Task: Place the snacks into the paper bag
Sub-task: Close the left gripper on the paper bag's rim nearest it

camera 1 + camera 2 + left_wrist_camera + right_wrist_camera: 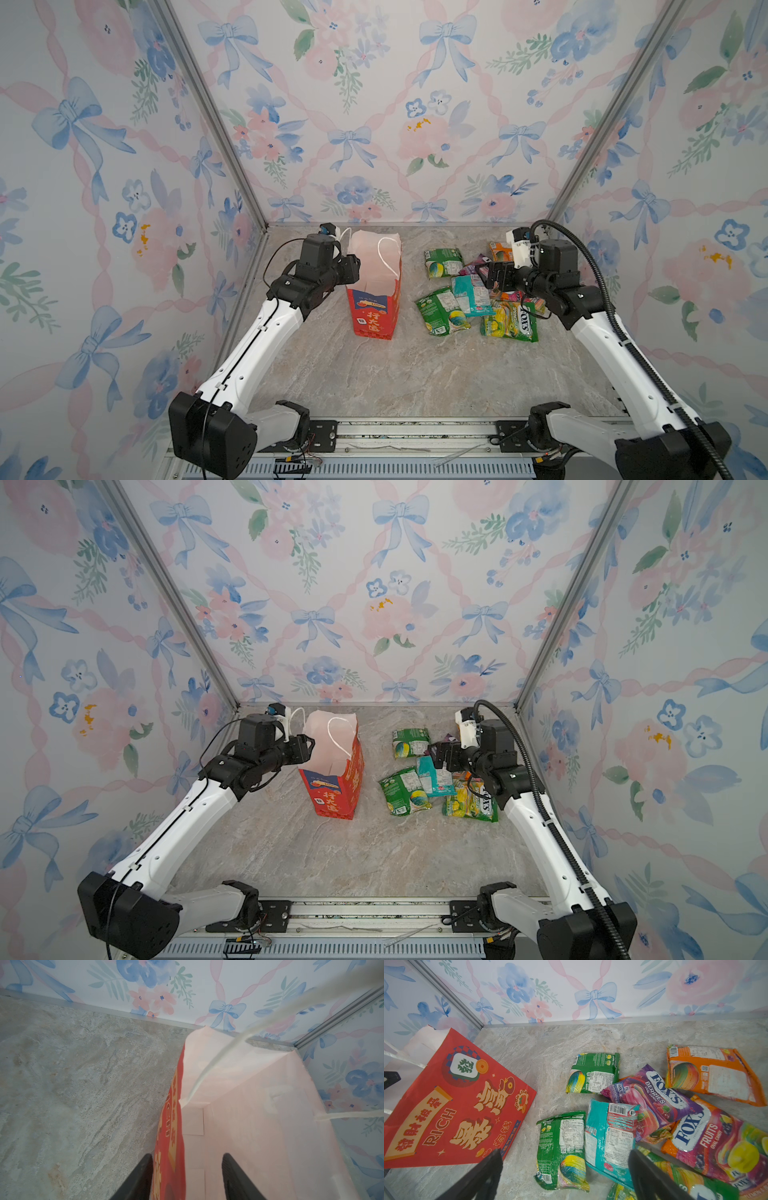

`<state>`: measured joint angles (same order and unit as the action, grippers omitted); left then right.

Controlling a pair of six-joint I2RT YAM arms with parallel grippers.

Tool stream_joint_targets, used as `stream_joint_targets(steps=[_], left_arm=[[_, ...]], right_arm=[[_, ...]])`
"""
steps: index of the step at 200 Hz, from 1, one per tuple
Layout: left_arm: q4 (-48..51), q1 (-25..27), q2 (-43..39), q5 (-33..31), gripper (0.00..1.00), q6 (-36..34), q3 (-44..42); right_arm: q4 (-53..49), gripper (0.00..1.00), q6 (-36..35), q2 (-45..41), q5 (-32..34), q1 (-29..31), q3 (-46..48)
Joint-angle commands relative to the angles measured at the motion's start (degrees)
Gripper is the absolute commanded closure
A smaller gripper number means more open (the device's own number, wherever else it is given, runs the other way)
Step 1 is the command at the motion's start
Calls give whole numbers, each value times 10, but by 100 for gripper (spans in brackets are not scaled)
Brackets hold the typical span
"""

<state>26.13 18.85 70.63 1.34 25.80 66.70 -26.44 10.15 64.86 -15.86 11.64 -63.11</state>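
We see the left pincer [185,1157] spread astride one wall of the upright paper bag [372,309], not pinching it, while the right pincer [564,1167] hangs released above the snacks [440,311] heaped beside the bag on the desk [374,374].
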Motion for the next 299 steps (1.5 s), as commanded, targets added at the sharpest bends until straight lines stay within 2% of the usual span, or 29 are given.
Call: stream_joint_targets(steps=[1, 36, 85, 124, 167, 215, 276, 299], left_arm=[[5, 4, 3, 7, 56, -3, 19], [5, 4, 5, 12, 73, -3, 19], [6, 4, 14, 13, 75, -4, 21], [5, 4, 14, 14, 82, -3, 23], [5, 4, 11, 13, 100, 2, 22], [5, 3, 12, 13, 100, 22, 16], [1, 8, 2, -19, 100, 134, -20], [-5, 9, -7, -35, 100, 150, -30]], right_arm=[[-17, 3, 9, -2, 3, 9, -6], [-19, 3, 9, -3, 4, 12, -4], [-21, 4, 6, -3, 4, 13, -3], [-22, 3, 6, -4, 4, 13, -3], [-22, 3, 7, -8, 4, 14, 1], [-26, 3, 5, -10, 4, 14, 1], [-26, 4, 2, -5, 2, 14, 2], [-30, 3, -3, -4, 2, 15, 2]])
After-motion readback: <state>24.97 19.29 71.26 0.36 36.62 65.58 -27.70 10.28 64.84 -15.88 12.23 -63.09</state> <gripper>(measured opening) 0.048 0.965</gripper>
